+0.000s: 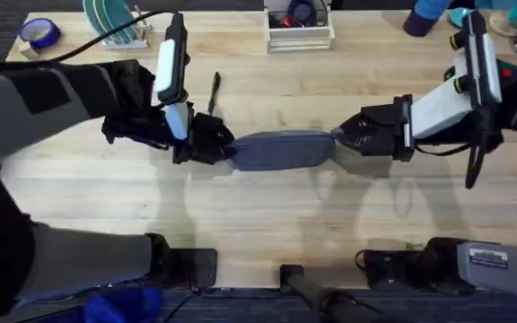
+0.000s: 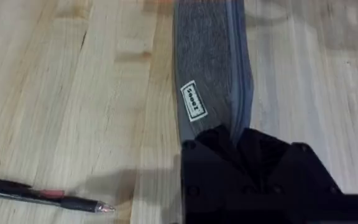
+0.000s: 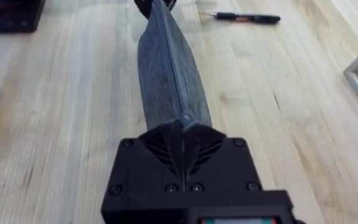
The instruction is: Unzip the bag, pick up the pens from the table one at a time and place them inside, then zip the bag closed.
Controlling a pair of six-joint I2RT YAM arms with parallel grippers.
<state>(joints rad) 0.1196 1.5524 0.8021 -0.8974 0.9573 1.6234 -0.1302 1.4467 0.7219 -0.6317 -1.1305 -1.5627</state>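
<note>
Bag position: the bag [image 1: 283, 150] is lying lengthwise mid-table [image 1: 258, 224], stretched between your two arms.
Left claw: your left gripper [image 1: 220, 146] is pinching the bag's left end, fingers closed down on the fabric; the zipper line is running straight into its grip in the left wrist view.
Right claw: your right gripper [image 1: 341, 139] is clamping the zipper pull at the opposite end, fingers shut on the pull, the cloth rising into a ridge in front of it.
Pen position: one black pen [image 1: 214, 92] is resting on the wood just behind the left gripper, apart from the bag.
Bag handling: you are dealing with soft woven blue-grey fabric, likely light and limp; judging by the ridge, it is buckling under tension, so hold the ends.
Pen handling: slim, smooth, probably prone to rolling; take it mid-barrel.
Zipper: it appears closed.
</note>
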